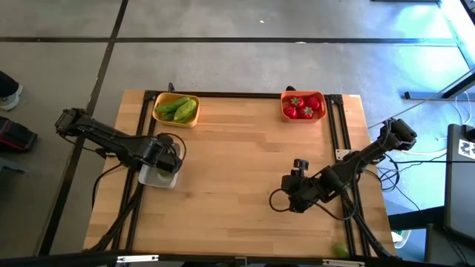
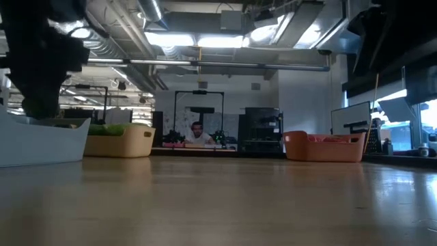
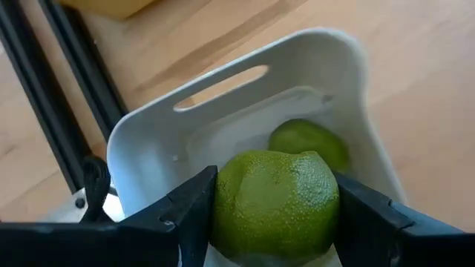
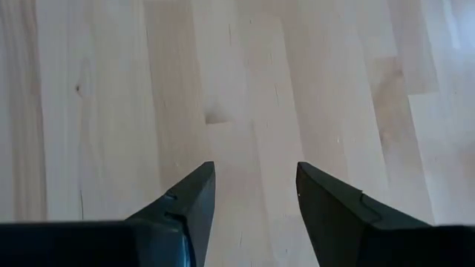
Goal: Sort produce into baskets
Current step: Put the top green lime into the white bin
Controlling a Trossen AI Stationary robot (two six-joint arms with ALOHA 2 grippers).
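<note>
My left gripper (image 3: 273, 215) hangs over the whitish basket (image 3: 148, 141) at the table's left side and is shut on a round green lime-like piece (image 3: 276, 200). A second green piece (image 3: 312, 141) lies inside that basket. The yellow basket (image 1: 176, 109) at the far left holds long green pieces. At the far right, the orange basket (image 1: 303, 105) holds red pieces with green tops. My right gripper (image 4: 254, 200) stands open over bare wood toward the table's near right, with nothing between its fingers. A small green piece (image 1: 339, 251) lies at the near right edge. My left gripper pinches the round green piece by its two opposite sides (image 3: 223, 208) between its two fingers. The fingers come from above, slanting down. The piece is lifted clear, above the whitish basket's inside.
Black rails (image 1: 338, 126) run along the table's left and right sides and its far edge. The wide middle of the wooden table (image 1: 245, 170) is bare. Beyond the far edge, in the low view, a person (image 2: 198, 133) sits in the room.
</note>
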